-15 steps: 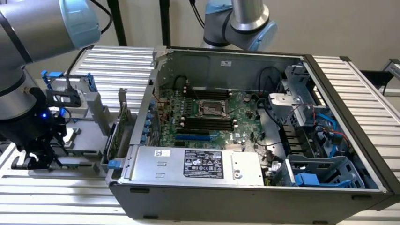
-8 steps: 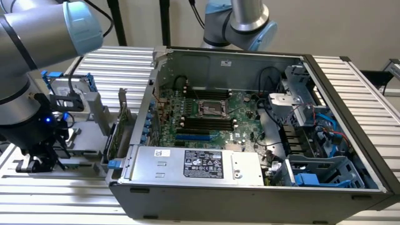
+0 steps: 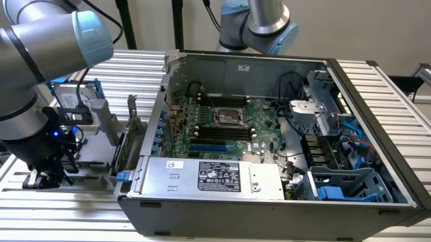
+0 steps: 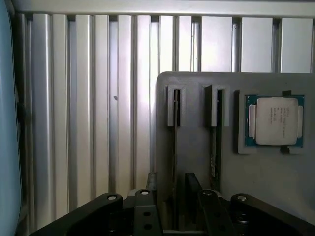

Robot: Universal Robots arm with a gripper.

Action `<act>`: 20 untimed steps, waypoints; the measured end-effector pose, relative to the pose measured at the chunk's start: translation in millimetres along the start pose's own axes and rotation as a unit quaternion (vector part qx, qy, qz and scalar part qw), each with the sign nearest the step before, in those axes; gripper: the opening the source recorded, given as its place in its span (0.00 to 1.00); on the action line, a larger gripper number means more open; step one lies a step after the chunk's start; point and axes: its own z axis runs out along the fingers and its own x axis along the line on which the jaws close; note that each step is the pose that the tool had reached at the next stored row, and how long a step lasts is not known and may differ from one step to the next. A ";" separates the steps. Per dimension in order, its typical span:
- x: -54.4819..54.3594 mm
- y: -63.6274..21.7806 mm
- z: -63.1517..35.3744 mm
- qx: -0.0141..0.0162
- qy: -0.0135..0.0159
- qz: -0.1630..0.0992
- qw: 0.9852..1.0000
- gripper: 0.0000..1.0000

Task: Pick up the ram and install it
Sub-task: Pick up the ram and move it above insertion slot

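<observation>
Grey plastic holder (image 4: 197, 123) is lying on the slatted aluminium desk (image 4: 88, 123), and you are looking down on it in the wrist view. Two narrow slots are running side by side along the holder. The ram (image 4: 213, 164) is standing on edge in the slot just beside the square silver processor (image 4: 274, 120), showing you only a thin greenish edge. The other slot is carrying a dark thin edge that you cannot identify, and it is lying in line with the gap of the pincer (image 4: 173, 199). The pincer is hanging released, its dark fingertips (image 4: 151, 187) spread to either side of that slot and gripping nothing; you cannot tell whether they are touching the holder. In the exterior view the pincer (image 3: 46, 180) is sitting low over the desk at the exterior view's left, beside the open computer case (image 3: 269, 212). Inside the case the motherboard (image 3: 229, 121) is lying flat, its black slots (image 3: 222, 133) well apart from the pincer. A second arm (image 3: 263, 25) is standing behind the case.
</observation>
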 end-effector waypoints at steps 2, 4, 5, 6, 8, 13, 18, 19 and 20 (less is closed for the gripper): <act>-0.7 0.0 0.8 0.000 -0.001 0.000 1.000 0.36; -1.7 0.0 1.9 0.000 -0.001 0.000 1.000 0.36; -2.3 0.0 2.6 0.000 -0.001 0.000 1.000 0.36; -2.8 0.0 3.4 0.000 -0.001 0.000 1.000 0.36; -3.3 -0.1 4.8 0.000 -0.002 0.000 1.000 0.36; -3.3 -0.1 5.9 0.000 -0.001 0.000 1.000 0.36; -3.3 -0.1 6.0 0.000 -0.002 0.000 1.000 0.36; -3.3 -0.1 6.0 0.000 -0.002 0.000 1.000 0.36; -3.3 -0.1 6.0 0.000 -0.001 0.000 1.000 0.36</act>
